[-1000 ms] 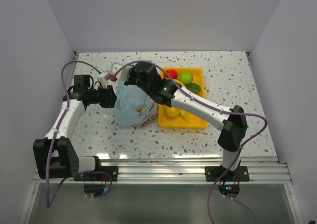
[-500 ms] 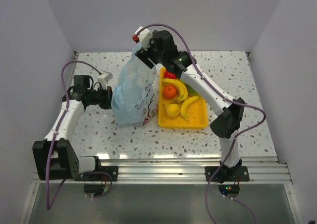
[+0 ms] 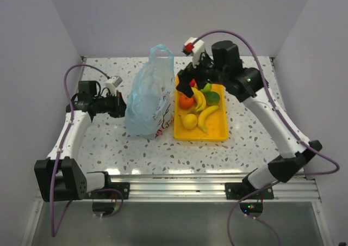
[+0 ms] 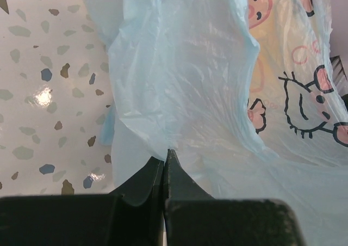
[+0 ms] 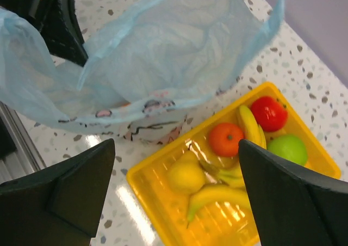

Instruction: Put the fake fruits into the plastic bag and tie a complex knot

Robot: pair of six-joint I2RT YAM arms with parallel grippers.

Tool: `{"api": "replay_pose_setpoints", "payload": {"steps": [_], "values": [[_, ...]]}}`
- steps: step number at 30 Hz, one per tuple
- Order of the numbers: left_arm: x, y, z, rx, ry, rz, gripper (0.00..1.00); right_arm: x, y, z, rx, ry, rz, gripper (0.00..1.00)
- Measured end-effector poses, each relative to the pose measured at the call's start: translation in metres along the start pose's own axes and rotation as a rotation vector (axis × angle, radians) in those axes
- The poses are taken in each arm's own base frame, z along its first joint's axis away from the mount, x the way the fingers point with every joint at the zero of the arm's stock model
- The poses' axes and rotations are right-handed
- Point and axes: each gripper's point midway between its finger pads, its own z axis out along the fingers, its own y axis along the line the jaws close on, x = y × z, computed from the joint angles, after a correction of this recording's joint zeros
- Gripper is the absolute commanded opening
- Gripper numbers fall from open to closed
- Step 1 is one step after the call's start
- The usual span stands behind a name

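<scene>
The plastic bag (image 3: 148, 100) stands upright left of the tray, one handle loop (image 3: 162, 53) sticking up and its mouth gaping (image 5: 163, 55). My left gripper (image 3: 123, 105) is shut on the bag's left side, pinching the light-blue film (image 4: 190, 66) at its tips (image 4: 166, 154). My right gripper (image 3: 189, 82) hangs open and holds nothing, above the tray's far left corner. In the right wrist view, this gripper (image 5: 176, 142) frames the fake fruits: orange (image 5: 225, 139), red apple (image 5: 268, 113), green lime (image 5: 286, 148), lemon (image 5: 186, 175) and bananas (image 5: 217, 200). No knot shows.
The yellow tray (image 3: 217, 134) lies right of the bag with the fruits in it. White walls close in the speckled table (image 3: 136, 148) at the back and sides. An aluminium rail (image 3: 179, 183) runs along the near edge.
My right gripper let go of the bag's handle, opened wide and swung right from above the bag to over the tray. The left gripper closed on the bag's side.
</scene>
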Motion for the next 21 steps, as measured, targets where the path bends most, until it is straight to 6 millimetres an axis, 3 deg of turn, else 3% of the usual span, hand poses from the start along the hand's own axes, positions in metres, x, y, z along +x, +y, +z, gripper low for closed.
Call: {"api": "replay_pose_setpoints", "payload": {"steps": [3, 5, 8, 12, 15, 18, 21], "values": [[-0.002, -0.002, -0.002, 0.0, -0.008, 0.0, 0.0, 0.024, -0.017, -0.035, 0.038, 0.001, 0.105, 0.94], [-0.003, -0.003, -0.002, 0.0, -0.012, 0.002, 0.0, 0.051, -0.033, -0.04, 0.085, 0.044, 0.174, 0.89], [-0.003, -0.003, -0.002, 0.0, -0.014, -0.008, 0.0, 0.104, -0.038, -0.019, 0.093, 0.176, 0.247, 0.85], [-0.003, -0.004, -0.002, 0.0, -0.015, -0.021, 0.0, 0.2, -0.027, 0.025, 0.065, 0.44, 0.345, 0.85], [-0.005, -0.004, -0.002, 0.0, -0.023, -0.02, 0.0, 0.263, -0.021, 0.039, 0.086, 0.614, 0.398, 0.86], [-0.007, -0.005, -0.003, 0.0, -0.032, -0.013, 0.0, 0.281, -0.022, 0.043, 0.114, 0.653, 0.4, 0.87], [-0.008, -0.005, -0.003, 0.0, -0.036, -0.009, 0.0, 0.283, -0.023, 0.05, 0.136, 0.637, 0.39, 0.88]]}}
